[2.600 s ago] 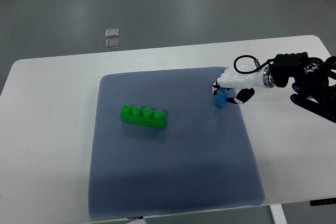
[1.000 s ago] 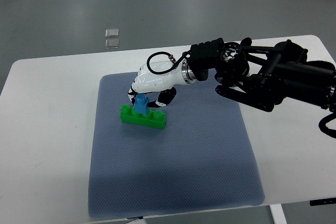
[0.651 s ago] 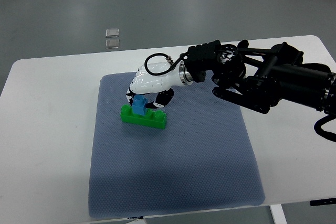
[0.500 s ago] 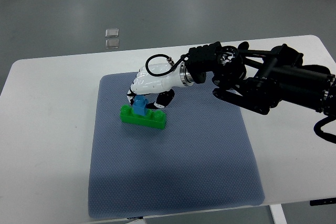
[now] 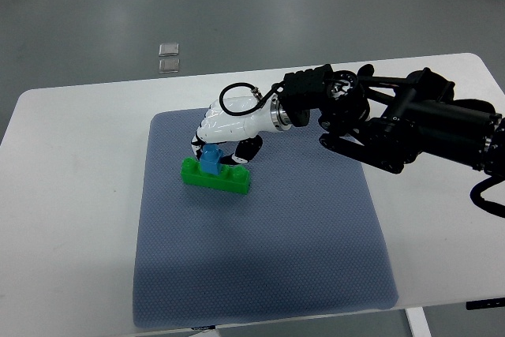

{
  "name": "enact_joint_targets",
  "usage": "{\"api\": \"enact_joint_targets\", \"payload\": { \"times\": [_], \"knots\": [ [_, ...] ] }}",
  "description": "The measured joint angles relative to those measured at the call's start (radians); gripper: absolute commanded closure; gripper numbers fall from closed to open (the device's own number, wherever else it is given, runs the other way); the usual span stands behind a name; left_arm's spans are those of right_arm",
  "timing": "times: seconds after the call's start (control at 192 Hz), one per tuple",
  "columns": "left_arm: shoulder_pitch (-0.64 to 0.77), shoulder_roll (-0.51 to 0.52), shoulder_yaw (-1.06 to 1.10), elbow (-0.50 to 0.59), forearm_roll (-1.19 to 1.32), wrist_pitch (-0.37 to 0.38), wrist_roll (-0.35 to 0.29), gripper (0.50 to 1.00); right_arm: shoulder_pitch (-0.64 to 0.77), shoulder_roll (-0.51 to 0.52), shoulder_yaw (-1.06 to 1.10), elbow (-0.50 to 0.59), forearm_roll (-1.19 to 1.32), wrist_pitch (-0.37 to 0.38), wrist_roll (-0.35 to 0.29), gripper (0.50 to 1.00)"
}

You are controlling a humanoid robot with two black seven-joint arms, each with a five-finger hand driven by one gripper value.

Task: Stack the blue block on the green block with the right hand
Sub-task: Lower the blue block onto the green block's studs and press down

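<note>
Where the right arm [image 5: 410, 128] reaches in from the right edge of the frame, its black links cross the upper right of the white table [image 5: 71, 195] and end in a white right hand [image 5: 225, 133] over the upper left part of the blue-grey mat [image 5: 260, 258]. The fingers [image 5: 246, 150] curl downward and close around the blue block [image 5: 210, 160], which sits on top of the green block [image 5: 216, 176], over its second stud from the left. The blue block touches the green one; whether it is pressed fully home cannot be told from this steep angle. The green block lies slightly left of centre in the upper half of the mat, its long side running from upper left to lower right. A black cable loop [image 5: 239, 99] stands up at the wrist, just above the hand. Two small clear squares [image 5: 168, 57] lie on the grey floor beyond the table's far edge, in the upper left of the frame. The left arm does not show.

Against the frame from half a second before, almost nothing differs: the hand sits in the same spot with the same curl, and the blue block rests at the same place on the green one, perhaps a touch lower. Compared with the earliest frame, the change is large: then the hand gripped the blue block near the mat's upper right corner, well apart from the green block, and the arm barely reached over the table.
</note>
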Motion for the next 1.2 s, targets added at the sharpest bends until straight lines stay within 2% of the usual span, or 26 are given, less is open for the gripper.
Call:
{"api": "enact_joint_targets", "payload": {
  "times": [1.198],
  "knots": [
    [0.0, 0.0, 0.0, 0.0, 0.0, 0.0, 0.0, 0.5, -0.03, 0.004, -0.012, -0.034, -0.004, -0.038, -0.003, 0.938]
  ]
}}
